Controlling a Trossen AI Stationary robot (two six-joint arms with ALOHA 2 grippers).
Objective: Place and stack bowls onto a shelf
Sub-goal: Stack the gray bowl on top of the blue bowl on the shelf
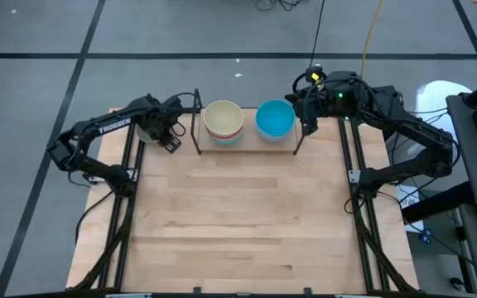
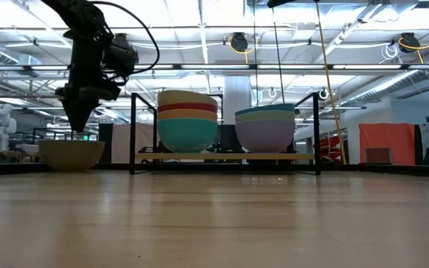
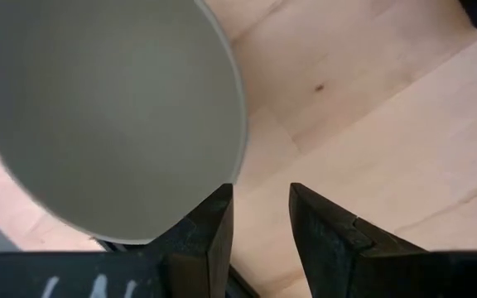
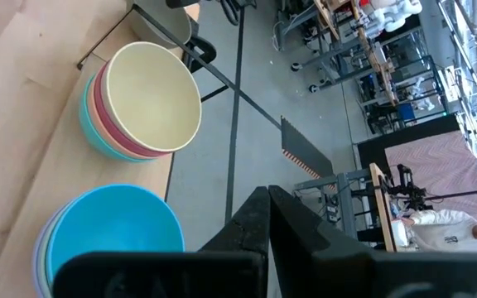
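Your left gripper (image 3: 259,217) hangs over the bench (image 1: 238,223), and its jaws stand a little way apart with nothing between them. The olive-grey bowl (image 3: 106,116) sits on the bench just beside one of the jaws, its rim close to that finger's tip, but you are not holding it. In the low view this bowl (image 2: 71,154) rests on the wood right under the left arm, outside the shelf (image 2: 226,157).

Your right gripper (image 4: 267,217) has its jaws pressed shut and holds nothing. It hangs by the far end of the shelf. Ahead of those jaws you see two stacks on the shelf. The near stack has the blue bowl (image 4: 114,228) on top. The stack farther from the jaws has the cream bowl (image 4: 154,98) on top.
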